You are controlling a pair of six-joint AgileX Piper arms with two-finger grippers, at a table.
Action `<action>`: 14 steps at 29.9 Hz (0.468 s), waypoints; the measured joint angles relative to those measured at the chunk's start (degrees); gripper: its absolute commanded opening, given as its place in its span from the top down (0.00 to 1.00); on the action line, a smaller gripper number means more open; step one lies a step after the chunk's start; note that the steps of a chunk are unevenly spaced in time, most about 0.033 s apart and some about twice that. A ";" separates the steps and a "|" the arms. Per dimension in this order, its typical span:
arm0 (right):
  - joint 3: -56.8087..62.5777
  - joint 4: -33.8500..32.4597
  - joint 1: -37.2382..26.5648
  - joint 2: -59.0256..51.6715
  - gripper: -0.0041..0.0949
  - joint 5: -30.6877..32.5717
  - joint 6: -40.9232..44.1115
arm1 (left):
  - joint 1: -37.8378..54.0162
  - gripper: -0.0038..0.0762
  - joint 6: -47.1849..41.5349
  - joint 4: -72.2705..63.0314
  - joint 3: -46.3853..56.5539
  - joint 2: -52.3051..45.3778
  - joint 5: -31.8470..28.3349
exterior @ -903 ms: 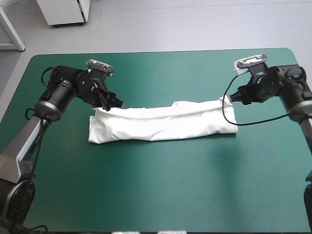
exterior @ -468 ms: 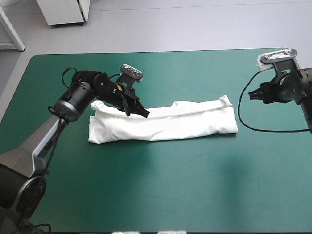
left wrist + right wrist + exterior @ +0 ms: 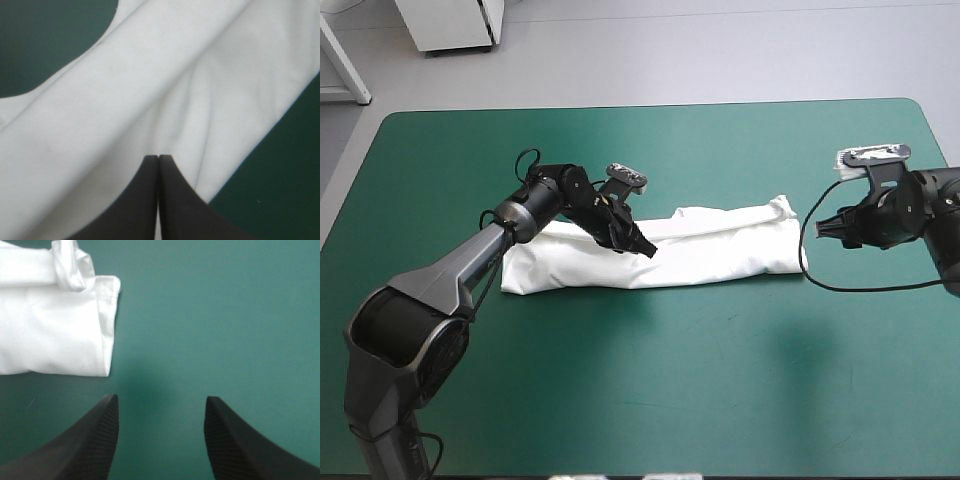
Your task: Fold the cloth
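The T-shirt [image 3: 720, 250] lies folded into one long white band across the middle of the table, running left to right. Its left end is nearer the left edge, and its right end stops short of the right edge. At the far right corner the cloth curls up in a small roll. A long fold line runs along the band close to its far side.

The left gripper [image 3: 648, 250] reaches in from the left over the band, about midway along it and toward its near side. In the left wrist view its black fingers [image 3: 172, 200] are pressed together in a single pointed arch. The white cloth [image 3: 125, 100] lies spread under and ahead of the tip, and no sheet is pinched between the fingers. Whether the tip touches the cloth cannot be told.

The right gripper [image 3: 820, 228] sits just right of the band's right end, clear of it, over the bare teal-green cover [image 3: 670, 380]. Its fingers [image 3: 97, 440] stand wide apart with nothing between them, and the T-shirt's end lies ahead and off to one side.
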 measured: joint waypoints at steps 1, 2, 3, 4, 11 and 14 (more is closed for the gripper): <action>0.59 0.92 0.00 0.11 0.46 -0.27 0.00 | 0.00 0.96 0.26 -0.58 0.00 0.66 -0.26; 0.82 1.66 0.00 0.33 0.46 -0.68 0.00 | 0.00 0.96 0.41 -0.87 0.00 1.25 -0.47; 0.95 2.65 0.00 0.60 0.46 -0.99 -0.06 | 0.00 0.96 0.54 -1.16 -0.06 1.74 -0.65; 0.95 3.36 0.00 1.06 0.46 -1.29 -0.33 | 0.00 0.96 0.69 -1.37 -0.12 2.38 -0.80; 1.01 9.91 0.00 7.09 0.46 -2.49 -3.68 | 0.00 0.96 0.87 -2.52 -0.25 5.56 -1.26; 1.01 14.55 -1.18 9.92 0.46 -3.09 -6.04 | 0.00 0.96 0.87 -2.63 -0.30 5.67 -1.26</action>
